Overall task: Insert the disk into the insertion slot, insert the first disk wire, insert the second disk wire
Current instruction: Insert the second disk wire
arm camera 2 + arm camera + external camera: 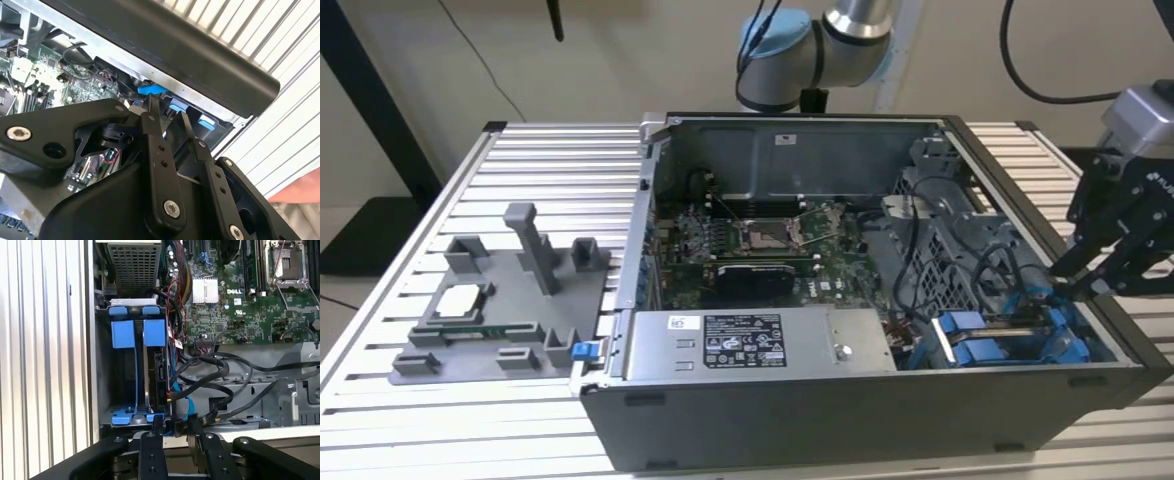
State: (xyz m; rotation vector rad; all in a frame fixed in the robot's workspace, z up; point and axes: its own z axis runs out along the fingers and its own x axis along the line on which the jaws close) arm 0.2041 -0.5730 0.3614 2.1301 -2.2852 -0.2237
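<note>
In the first wrist view the disk (159,375) stands edge-on inside the insertion slot (123,335), in the bay with the blue rails, beside an empty neighbouring bay. A blue disk wire (189,407) curves from the disk's connector edge down to my gripper (172,426). The two black fingers (153,432) stand wide apart above the wire's end plug, right at the case wall. In the exterior view the gripper (1094,285) hangs over the case's right side above the blue slot (1001,335). In the second wrist view the gripper (169,112) points at blue plastic tabs (150,90).
The open computer case (854,420) lies on a ribbed aluminium table (400,320). Black cables (220,375) loop beside the bay. The motherboard (761,240) and a grey power-supply box (747,345) fill the case's middle. A grey fixture (494,300) sits at the exterior view's left.
</note>
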